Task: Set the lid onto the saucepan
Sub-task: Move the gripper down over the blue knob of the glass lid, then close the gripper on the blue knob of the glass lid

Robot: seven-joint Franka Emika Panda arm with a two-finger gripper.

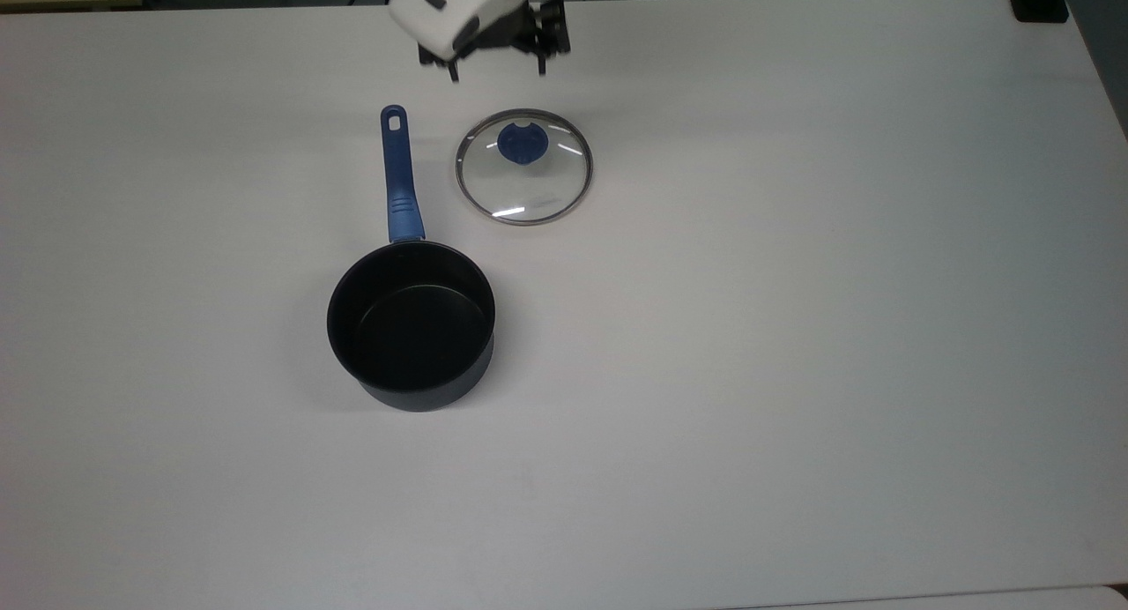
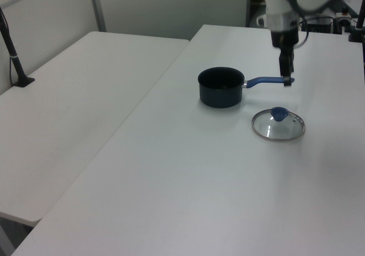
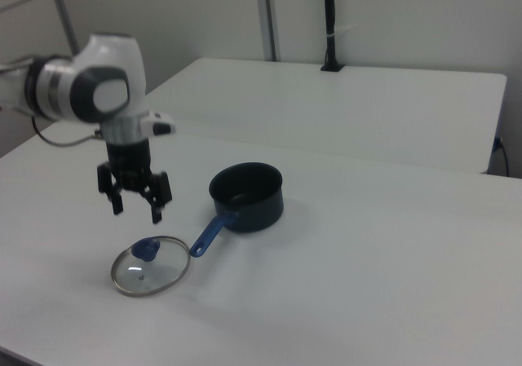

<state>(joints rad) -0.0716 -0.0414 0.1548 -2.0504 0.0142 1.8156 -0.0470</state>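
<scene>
Pincer [image 3: 136, 210] spread wide, hanging above lid [image 3: 150, 265], saucepan [image 3: 247, 196] nearby

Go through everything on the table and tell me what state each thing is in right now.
The saucepan: upright on the table, uncovered, nothing inside.
The lid: flat on the table beside the saucepan's handle, knob up, not touched.
The claw: open, holding nothing, in the air above the lid.
The table: white, bearing the saucepan and the lid.
</scene>
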